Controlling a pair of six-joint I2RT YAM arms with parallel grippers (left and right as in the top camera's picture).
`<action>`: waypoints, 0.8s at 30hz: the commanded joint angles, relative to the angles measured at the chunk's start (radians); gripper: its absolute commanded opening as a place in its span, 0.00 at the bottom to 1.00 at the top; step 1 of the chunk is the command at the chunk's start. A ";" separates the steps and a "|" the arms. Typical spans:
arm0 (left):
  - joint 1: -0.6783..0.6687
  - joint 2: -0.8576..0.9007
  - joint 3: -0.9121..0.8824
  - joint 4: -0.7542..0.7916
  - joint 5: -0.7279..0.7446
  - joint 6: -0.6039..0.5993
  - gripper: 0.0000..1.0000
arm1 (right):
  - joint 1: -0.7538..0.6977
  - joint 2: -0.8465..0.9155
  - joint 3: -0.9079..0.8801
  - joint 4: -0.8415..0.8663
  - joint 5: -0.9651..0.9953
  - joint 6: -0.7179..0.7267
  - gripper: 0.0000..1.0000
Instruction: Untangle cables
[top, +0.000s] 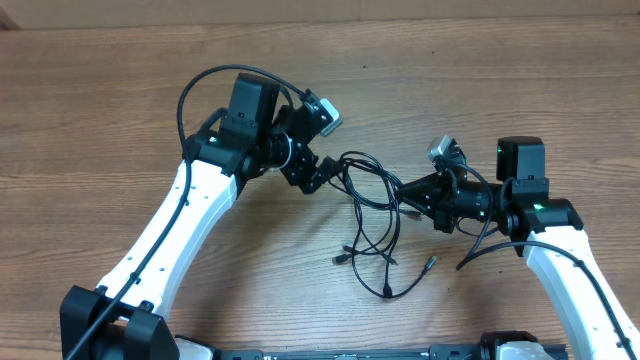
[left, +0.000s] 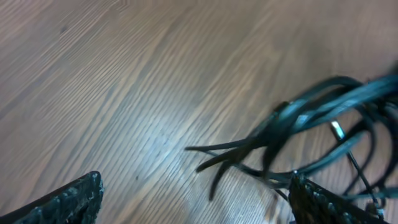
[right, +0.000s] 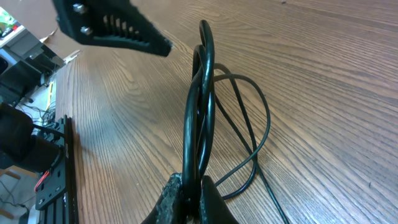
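Observation:
The cables are thin black cords bunched in loops held up above the wooden table between my two arms, with small plug ends trailing toward the front. My right gripper is shut on a bundle of cable loops, which rise straight up from its fingers in the right wrist view as cables. My left gripper stands wide open just left of the bunch. In the left wrist view its gripper has bare wood between the jaws, and the blurred cables reach its right finger.
The table is brown wood grain. Thicker black arm wires loop over the left arm and beside the right arm. A finger of the left gripper shows at the upper left of the right wrist view. A black rail borders the table there.

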 joint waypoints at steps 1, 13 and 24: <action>-0.004 -0.020 0.011 -0.003 0.131 0.115 0.95 | 0.003 -0.001 0.014 0.009 -0.050 -0.005 0.04; -0.027 -0.019 0.011 -0.005 0.126 0.117 0.90 | 0.003 -0.001 0.014 0.009 -0.122 -0.001 0.04; -0.027 -0.019 0.010 -0.006 0.084 0.117 0.38 | 0.003 -0.001 0.014 0.006 -0.159 -0.001 0.04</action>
